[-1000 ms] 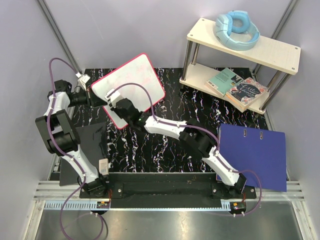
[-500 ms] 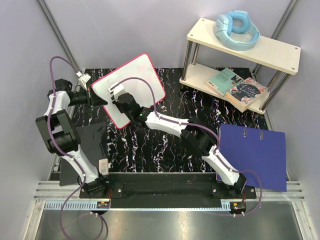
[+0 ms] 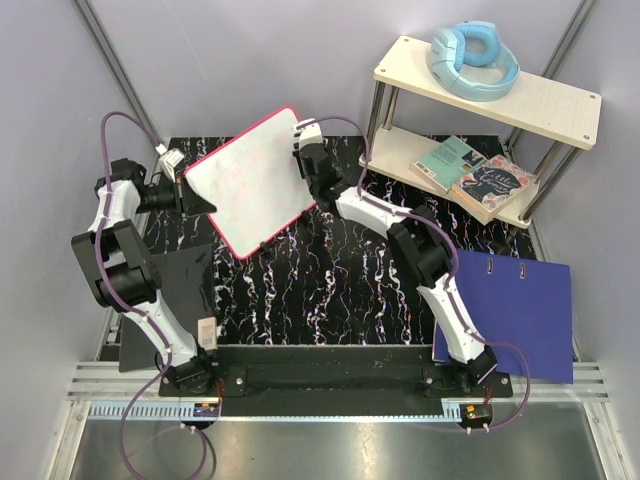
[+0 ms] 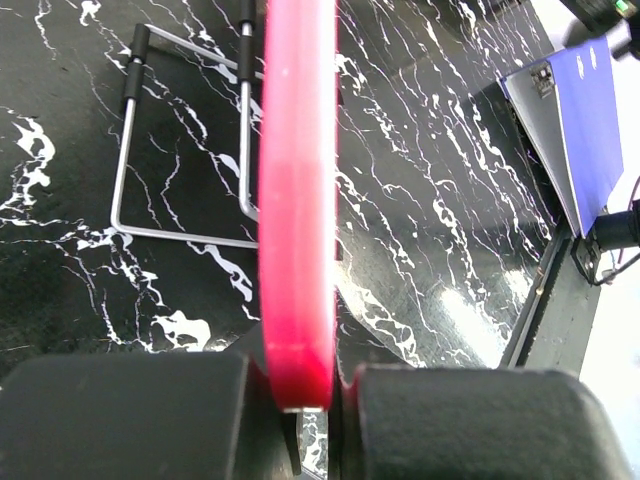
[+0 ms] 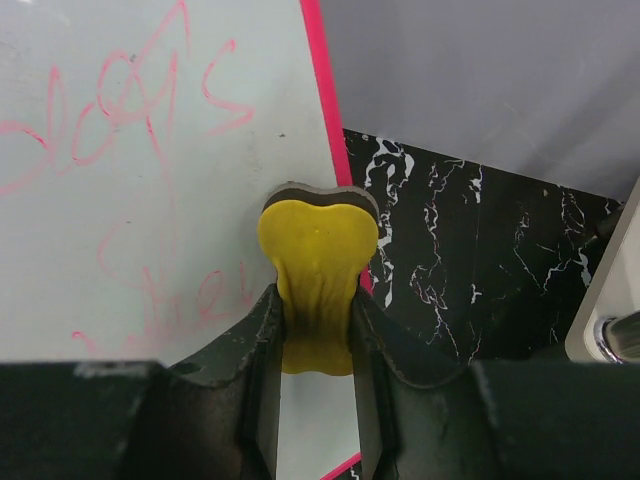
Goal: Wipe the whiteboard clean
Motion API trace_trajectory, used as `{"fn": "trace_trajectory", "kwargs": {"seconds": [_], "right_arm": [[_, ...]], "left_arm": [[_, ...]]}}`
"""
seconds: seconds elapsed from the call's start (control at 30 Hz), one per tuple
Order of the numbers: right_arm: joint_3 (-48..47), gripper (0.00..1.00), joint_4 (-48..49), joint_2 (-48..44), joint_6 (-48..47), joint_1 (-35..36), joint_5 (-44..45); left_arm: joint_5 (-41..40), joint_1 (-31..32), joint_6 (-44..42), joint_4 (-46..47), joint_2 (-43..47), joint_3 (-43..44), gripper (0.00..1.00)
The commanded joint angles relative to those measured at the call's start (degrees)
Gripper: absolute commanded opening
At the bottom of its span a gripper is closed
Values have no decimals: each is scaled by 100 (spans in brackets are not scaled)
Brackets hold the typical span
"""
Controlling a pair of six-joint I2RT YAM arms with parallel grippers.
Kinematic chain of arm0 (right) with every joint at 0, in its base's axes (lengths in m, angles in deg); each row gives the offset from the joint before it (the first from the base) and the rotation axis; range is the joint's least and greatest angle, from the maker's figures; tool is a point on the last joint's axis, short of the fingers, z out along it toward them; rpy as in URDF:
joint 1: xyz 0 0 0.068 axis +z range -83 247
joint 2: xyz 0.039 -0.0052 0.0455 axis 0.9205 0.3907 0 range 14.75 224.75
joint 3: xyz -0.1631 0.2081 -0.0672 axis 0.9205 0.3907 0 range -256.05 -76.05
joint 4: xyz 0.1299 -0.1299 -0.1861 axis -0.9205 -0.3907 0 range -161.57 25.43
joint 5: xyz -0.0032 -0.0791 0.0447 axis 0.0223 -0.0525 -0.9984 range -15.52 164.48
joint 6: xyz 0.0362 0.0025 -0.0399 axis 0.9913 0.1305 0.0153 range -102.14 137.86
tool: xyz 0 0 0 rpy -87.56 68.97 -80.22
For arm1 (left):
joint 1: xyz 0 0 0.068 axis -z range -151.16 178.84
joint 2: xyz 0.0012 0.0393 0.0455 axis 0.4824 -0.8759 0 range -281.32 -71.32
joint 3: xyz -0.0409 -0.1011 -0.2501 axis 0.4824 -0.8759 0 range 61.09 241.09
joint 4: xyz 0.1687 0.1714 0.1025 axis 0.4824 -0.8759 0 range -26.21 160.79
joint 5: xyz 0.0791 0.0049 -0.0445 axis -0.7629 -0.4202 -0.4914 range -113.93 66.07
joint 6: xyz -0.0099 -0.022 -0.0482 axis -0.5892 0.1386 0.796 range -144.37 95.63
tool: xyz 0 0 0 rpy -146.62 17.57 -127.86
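Whiteboard (image 3: 245,190): tilted above the desk's (image 3: 330,290) far-left corner, pink scribbles showing.
Left tool (image 4: 300,400): I see it clamped on the red rim.
Right tool (image 5: 315,330): pinching a yellow eraser (image 5: 318,250) at the board's right rim.
Around: wire stand (image 4: 180,150) beneath; blue folder (image 3: 510,310) at the desk's right edge.

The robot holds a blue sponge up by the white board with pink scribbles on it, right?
Not quite. The sponge in the right gripper is yellow, not blue, as the right wrist view shows. It is up by the whiteboard, and the scribbles on it are pink.
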Motion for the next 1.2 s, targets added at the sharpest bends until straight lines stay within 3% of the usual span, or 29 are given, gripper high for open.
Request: {"fn": "trace_trajectory", "kwargs": {"seconds": [0.0,0.2,0.47,0.7,1.0,1.17], "right_arm": [[81,0,-78,68,102,169,-412],[618,0,273,-214,-196,670,-799],[556,0,291,-214,-363,1539,-1283],[513,0,353,-390,-126,1892,-1741],[-1314,0,-104,479,-389,1831,-284],[-2633,0,-351,963,-407,1603,0]], "left_arm": [[-629,207,-802,-247,199,171,0],[-532,216,-767,-299,112,215,0],[-593,251,-811,-317,147,171,0],[-681,251,-847,-343,191,118,0],[-752,251,-917,-361,322,66,0],[-857,251,-1074,-457,445,31,0]]}}
